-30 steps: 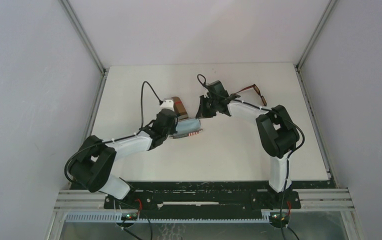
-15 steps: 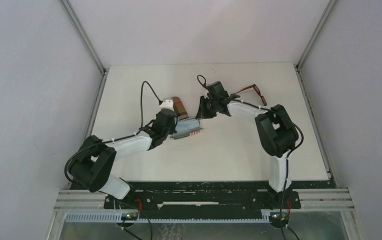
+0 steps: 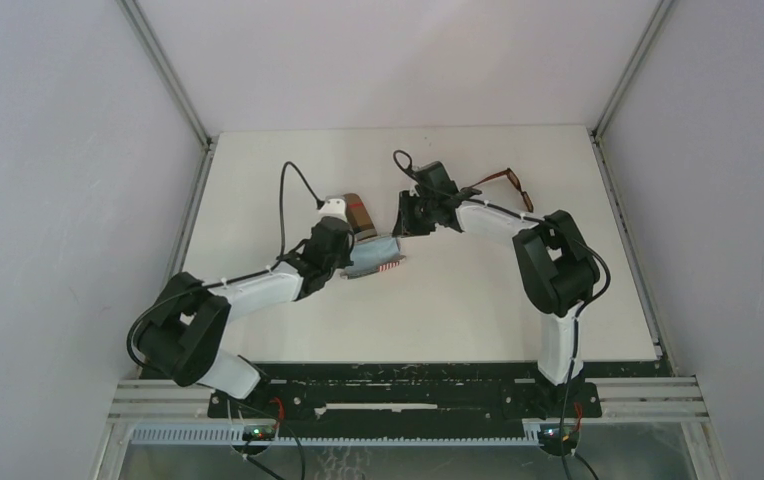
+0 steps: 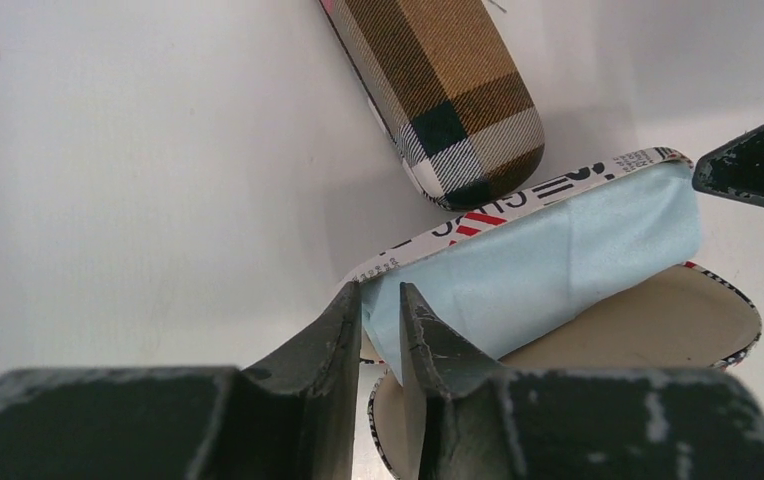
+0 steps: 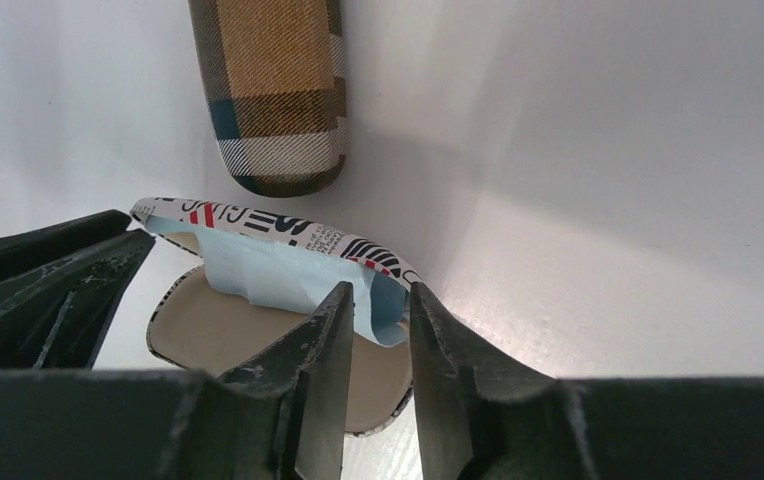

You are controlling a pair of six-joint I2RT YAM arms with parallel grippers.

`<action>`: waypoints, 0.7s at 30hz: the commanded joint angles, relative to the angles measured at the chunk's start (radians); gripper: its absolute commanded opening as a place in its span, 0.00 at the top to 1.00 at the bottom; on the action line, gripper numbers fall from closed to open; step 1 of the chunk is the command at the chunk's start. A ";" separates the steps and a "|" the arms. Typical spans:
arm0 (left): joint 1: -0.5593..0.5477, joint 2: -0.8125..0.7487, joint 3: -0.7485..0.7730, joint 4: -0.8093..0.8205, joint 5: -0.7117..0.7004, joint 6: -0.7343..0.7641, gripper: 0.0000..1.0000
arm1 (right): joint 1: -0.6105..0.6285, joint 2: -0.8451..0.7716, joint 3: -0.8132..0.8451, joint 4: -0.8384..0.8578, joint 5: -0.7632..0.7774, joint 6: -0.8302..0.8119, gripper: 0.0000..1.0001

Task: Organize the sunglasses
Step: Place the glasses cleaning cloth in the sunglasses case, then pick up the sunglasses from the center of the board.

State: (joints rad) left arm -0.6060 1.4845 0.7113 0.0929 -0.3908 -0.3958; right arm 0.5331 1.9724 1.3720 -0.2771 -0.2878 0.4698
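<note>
Dark brown sunglasses point(image 3: 510, 183) lie toward 1 o'clock on the tabletop point(image 3: 458, 310), just beyond the right arm. Left end effector point(image 4: 380, 300) and right end effector point(image 5: 380, 298) are each slightly spread around a corner of the light blue cloth point(image 4: 548, 260) in the open printed case point(image 4: 518, 195); plaid case point(image 4: 448, 90) at its 11 o'clock

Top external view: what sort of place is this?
Probably a lab robot test cell: a white table enclosed by plain grey panels, with the left arm and right arm bolted to a metal rail at its near edge.
</note>
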 commanded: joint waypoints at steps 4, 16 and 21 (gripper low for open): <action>0.007 -0.095 -0.008 0.000 -0.012 0.021 0.71 | 0.013 -0.134 0.018 -0.019 0.107 -0.076 0.70; 0.009 -0.276 -0.075 -0.062 -0.049 -0.037 0.65 | -0.010 -0.356 -0.183 0.024 0.292 -0.106 0.64; 0.011 -0.399 -0.100 -0.148 -0.078 -0.103 0.63 | -0.071 -0.448 -0.276 0.000 0.464 -0.018 0.63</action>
State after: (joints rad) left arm -0.6052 1.1923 0.6334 0.0048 -0.4221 -0.4309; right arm 0.5144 1.6058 1.1442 -0.2874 -0.0051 0.3851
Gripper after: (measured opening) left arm 0.359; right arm 0.372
